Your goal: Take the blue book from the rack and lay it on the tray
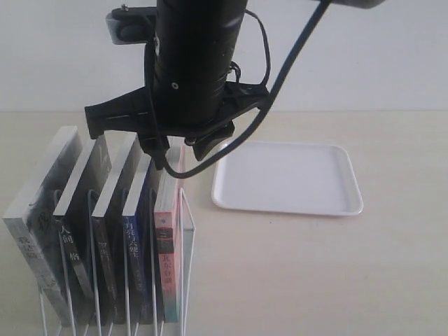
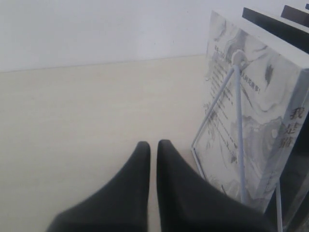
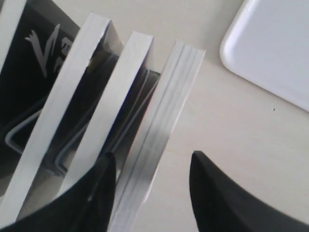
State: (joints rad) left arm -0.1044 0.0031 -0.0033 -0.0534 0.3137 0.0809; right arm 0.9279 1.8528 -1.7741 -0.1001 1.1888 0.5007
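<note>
Blue book: the paperback with dark blue spine and white characters stands upright in the rack, second from the tray side, not lifted.
Rack: a thin white wire rack with loop dividers on the pale beige table, holding five books.
Neighbours: a pink-spined book stands just beside the blue book on the tray side. On its other side stand two black-covered books, then a grey marbled book at the far end.
Tray: the shallow white plastic tray with rounded corners lies flat near the rack and carries nothing.
Right gripper: the black right gripper is above the book tops, partly open and holding nothing. The page edge of the outermost book shows between its fingers. I cannot tell if it touches a book.
Left gripper: the black left gripper is low over the table beside the marbled book, its fingers pressed nearly together, nothing between them.
</note>
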